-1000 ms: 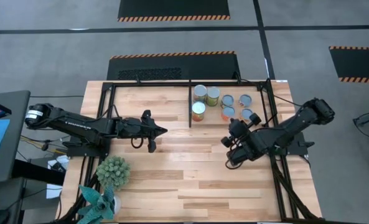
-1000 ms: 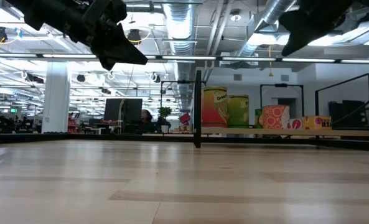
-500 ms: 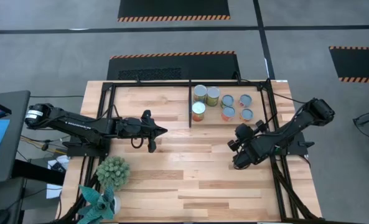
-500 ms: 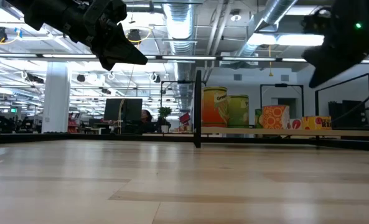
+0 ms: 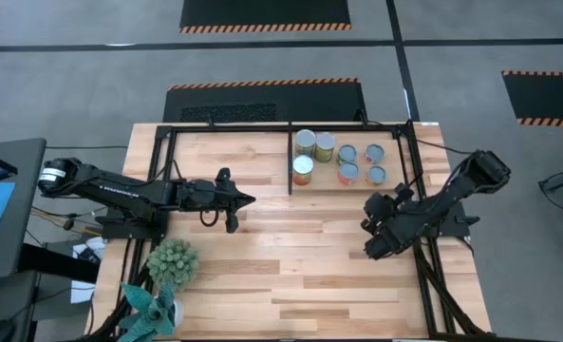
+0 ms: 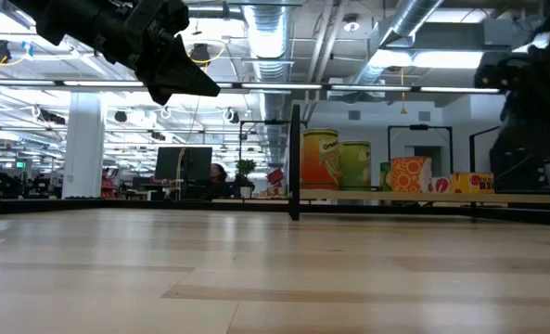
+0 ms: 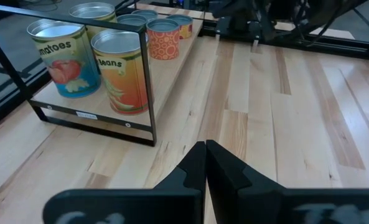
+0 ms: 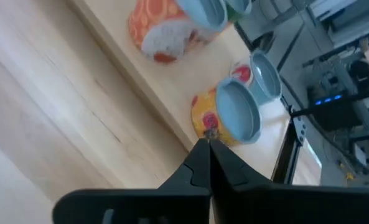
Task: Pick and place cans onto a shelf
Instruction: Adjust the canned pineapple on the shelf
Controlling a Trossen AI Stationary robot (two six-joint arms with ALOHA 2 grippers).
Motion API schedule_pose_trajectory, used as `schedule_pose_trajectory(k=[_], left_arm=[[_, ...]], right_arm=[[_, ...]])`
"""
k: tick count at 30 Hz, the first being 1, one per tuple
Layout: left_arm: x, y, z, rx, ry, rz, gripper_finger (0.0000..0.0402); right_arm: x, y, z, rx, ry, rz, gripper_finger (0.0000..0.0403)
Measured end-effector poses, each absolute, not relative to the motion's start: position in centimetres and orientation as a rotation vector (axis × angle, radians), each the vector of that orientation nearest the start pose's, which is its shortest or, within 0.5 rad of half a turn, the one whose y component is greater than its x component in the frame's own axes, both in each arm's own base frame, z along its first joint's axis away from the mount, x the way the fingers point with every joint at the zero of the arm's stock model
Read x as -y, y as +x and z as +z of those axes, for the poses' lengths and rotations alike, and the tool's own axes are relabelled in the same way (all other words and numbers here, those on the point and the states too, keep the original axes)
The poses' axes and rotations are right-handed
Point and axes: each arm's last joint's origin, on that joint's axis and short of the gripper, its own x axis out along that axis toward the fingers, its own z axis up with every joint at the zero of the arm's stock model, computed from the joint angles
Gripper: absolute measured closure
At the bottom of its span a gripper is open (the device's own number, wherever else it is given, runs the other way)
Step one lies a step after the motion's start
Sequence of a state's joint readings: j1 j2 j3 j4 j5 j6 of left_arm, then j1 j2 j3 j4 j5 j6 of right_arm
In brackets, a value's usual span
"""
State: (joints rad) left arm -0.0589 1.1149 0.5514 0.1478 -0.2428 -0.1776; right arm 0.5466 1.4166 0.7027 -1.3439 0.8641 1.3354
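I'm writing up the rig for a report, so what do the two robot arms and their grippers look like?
Both arms are dark, nearly black, built from slim jointed tubular links. The left arm has a white-ringed joint near its base and a looping black cable. The left gripper and right gripper each end in two flat, tapered matte-black fingers. The right arm looks bulkier at its wrist.

From my station I see a grey carpeted floor (image 5: 91,76) crossed by dark seams, with black hazard-striped mats (image 5: 265,13) laid around the light wood table (image 5: 290,275). Across the tabletop, the room opens into a wide hall: a white column (image 6: 83,144), long strip lights (image 6: 61,83), and silver ducts (image 6: 267,37) under the ceiling. A dark monitor (image 6: 184,167) stands far back.
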Motion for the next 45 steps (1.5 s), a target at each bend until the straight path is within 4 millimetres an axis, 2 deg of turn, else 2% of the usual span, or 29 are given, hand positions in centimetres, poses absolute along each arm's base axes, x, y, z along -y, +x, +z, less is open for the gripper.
schedule_pose_trajectory(k=[8, 23, 35, 45], left_arm=[[0.7, 23.1, 22.2, -0.394, -0.112, 0.217, 0.0402], [0.7, 23.1, 22.2, -0.394, -0.111, 0.217, 0.0401], [0.6, 23.1, 22.2, -0.393, -0.11, 0.222, 0.0401], [0.7, 23.1, 22.2, -0.393, -0.11, 0.222, 0.0402]], right_arm=[[-6.4, 14.0, 14.9, -0.999, -0.228, -1.005, 0.0394], [-4.7, 14.0, 13.9, -1.025, -0.269, -1.05, 0.0389], [-3.7, 14.3, 13.9, -1.034, -0.305, -1.087, 0.0387], [-3.0, 14.7, 13.8, -1.028, -0.244, -1.135, 0.0391]])
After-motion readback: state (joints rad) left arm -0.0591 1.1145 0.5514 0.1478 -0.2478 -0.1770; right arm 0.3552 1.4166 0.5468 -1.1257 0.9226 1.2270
